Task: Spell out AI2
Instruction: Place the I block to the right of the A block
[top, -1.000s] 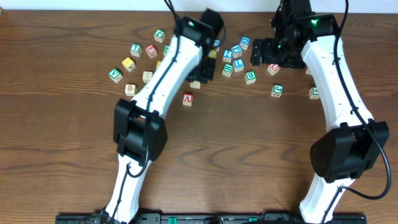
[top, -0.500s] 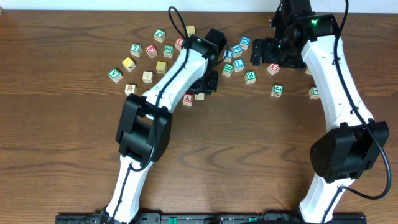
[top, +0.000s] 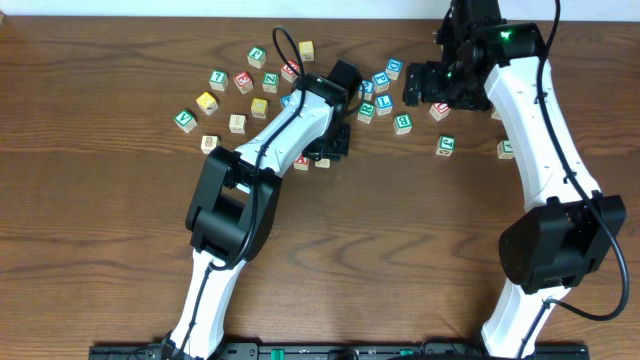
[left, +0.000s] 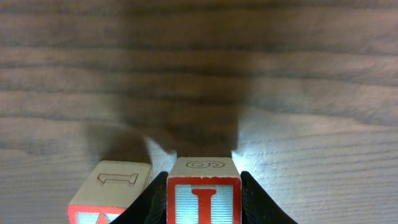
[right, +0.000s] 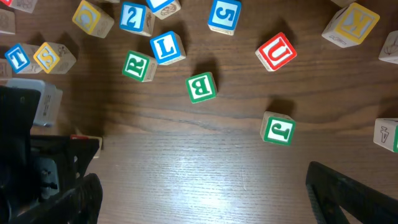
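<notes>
My left gripper (left: 203, 208) is shut on a red letter I block (left: 203, 198), held low at the table. Just left of it, close but not touching, sits another block (left: 111, 190) with a red front face cut off by the frame edge. In the overhead view the left gripper (top: 334, 143) is right of the red A block (top: 301, 161). My right gripper (right: 205, 196) is open and empty above bare wood; overhead it hovers at the back right (top: 426, 86). A blue 2 block (right: 132, 17) lies among the loose blocks.
Loose letter blocks are scattered across the back of the table (top: 100, 250): a green B (right: 201, 87), green R (right: 138, 65), blue L (right: 166, 46), red U (right: 275, 52), green J (right: 277, 130), and several more at the back left around (top: 236, 82).
My left arm has come toward the front with the I block, ending beside the A block. The right arm has not moved.
</notes>
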